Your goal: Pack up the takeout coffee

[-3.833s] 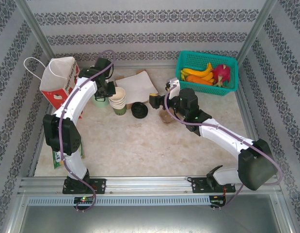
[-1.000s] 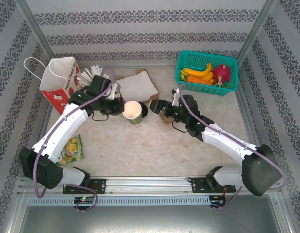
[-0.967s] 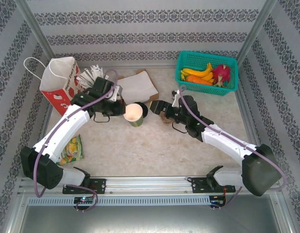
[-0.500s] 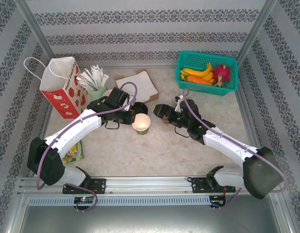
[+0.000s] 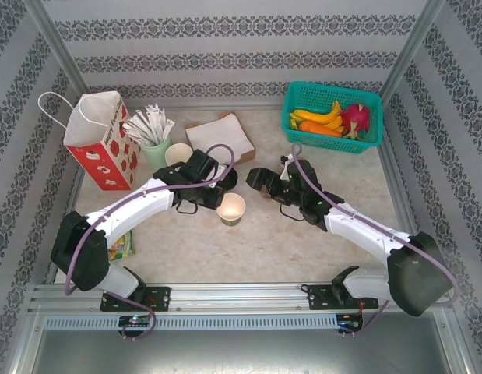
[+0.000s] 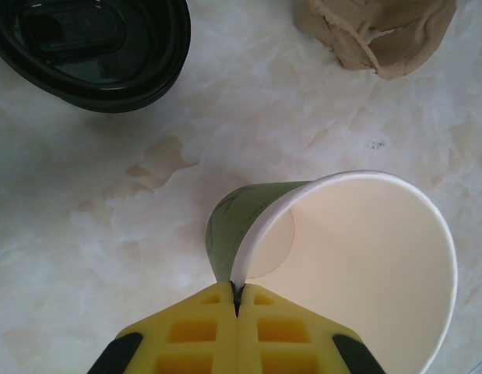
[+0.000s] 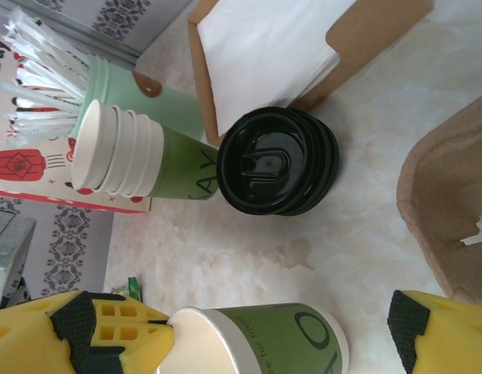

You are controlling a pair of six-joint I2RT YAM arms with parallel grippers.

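A single green paper cup point(image 5: 230, 209) with a cream inside and no lid sits low over the table's middle. My left gripper point(image 5: 217, 201) is shut on its near rim, yellow pads point(image 6: 202, 331) pinching the cup point(image 6: 357, 257) wall. A stack of black lids point(image 7: 278, 161) lies just beyond it; the lids point(image 6: 93, 47) sit upper left in the left wrist view. My right gripper point(image 5: 258, 178) hangs open to the cup's right, its fingers wide apart with the cup point(image 7: 295, 343) beyond them. A lidded takeout coffee is out of view.
Stacked lidless green cups point(image 7: 139, 160) and a pale green cup of white sticks point(image 5: 151, 132) stand at the back left by a red paper bag point(image 5: 96, 140). A napkin box point(image 5: 219, 134), a brown pulp carrier point(image 7: 451, 195) and a teal fruit basket point(image 5: 334, 117) lie behind.
My left gripper has carried the cup from beside the lids toward the front and right, lowering it. The right gripper has stayed open and has turned and come lower.
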